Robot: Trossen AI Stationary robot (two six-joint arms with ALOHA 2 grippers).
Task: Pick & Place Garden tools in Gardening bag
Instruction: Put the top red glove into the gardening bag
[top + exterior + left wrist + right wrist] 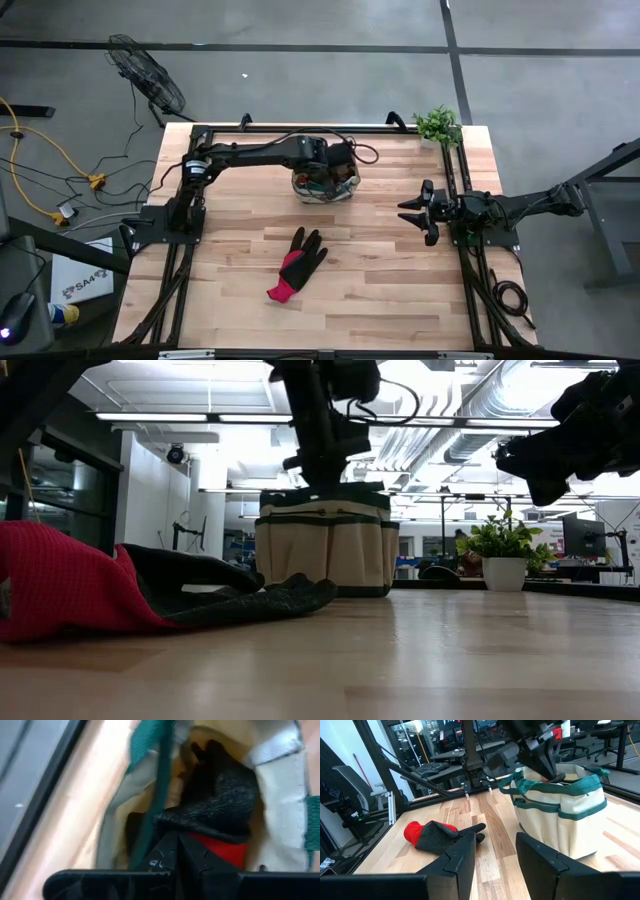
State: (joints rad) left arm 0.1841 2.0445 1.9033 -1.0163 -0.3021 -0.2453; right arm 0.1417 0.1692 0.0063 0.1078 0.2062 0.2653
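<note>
The olive-tan gardening bag (320,190) with green trim stands upright at the table's far middle; it also shows in the low view (325,555). My left gripper (172,854) reaches down into the bag's mouth, shut and empty, over a black-and-red glove (217,800). A second black-and-red glove (297,265) lies flat on the table nearer the front. My right gripper (420,210) hovers open and empty at the table's right side, pointing toward the bag. Dark shapes show deeper in the bag; I cannot tell what they are. My left gripper's shut fingers are over the glove near where its red cuff (222,851) meets the black part; the fingers themselves hide the exact place. They come from above, pointing down into the bag. The glove's black fingers lie inside the bag's mouth.
A green potted plant (438,125) stands at the far right corner. The arms' black frames (170,225) run along the table's left and right edges. Bare wood lies between the bag and the near edge, around the loose glove.
</note>
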